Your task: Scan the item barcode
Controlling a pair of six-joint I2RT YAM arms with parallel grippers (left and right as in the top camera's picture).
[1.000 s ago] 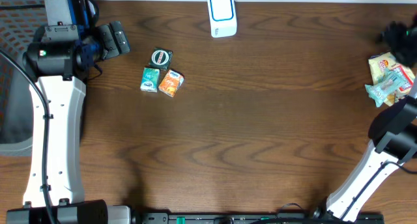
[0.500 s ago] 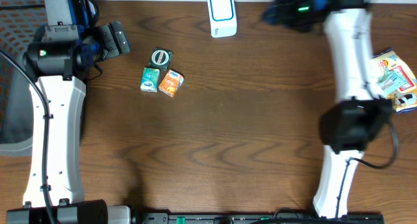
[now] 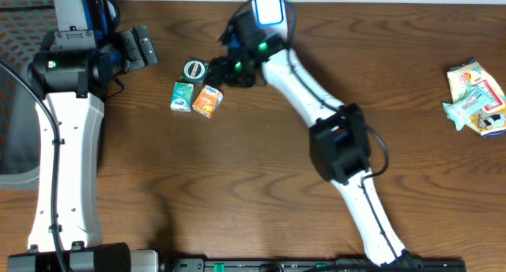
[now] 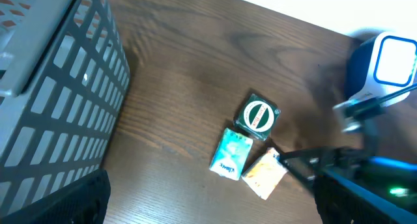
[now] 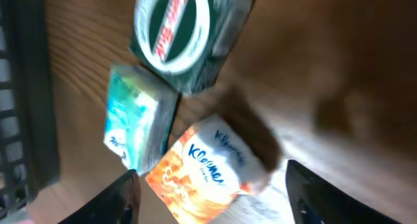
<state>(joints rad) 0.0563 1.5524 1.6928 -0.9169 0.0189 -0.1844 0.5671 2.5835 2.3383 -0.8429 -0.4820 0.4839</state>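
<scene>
1. Your left arm [image 3: 67, 161] is a long white link with rounded edges.
2. Its upper joint [image 3: 59, 70] is black and carries a small green light [image 3: 53, 64], with blue housing [image 3: 99, 15] above it.
3. A thin black cable [image 3: 55, 177] runs along that white link.
4. Your right arm [image 3: 300, 78] is white too, with a bulky black elbow [image 3: 340, 145] and green lights [image 3: 259, 47] near the wrist.
5. The left gripper [image 4: 208, 185] and right gripper [image 5: 208, 185] both have plain black fingers [image 4: 55, 201] [image 5: 120, 198].

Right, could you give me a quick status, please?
Left gripper open, by basket. Right gripper open above orange pack, nothing held. Teal pack beside it, tin close.
</scene>
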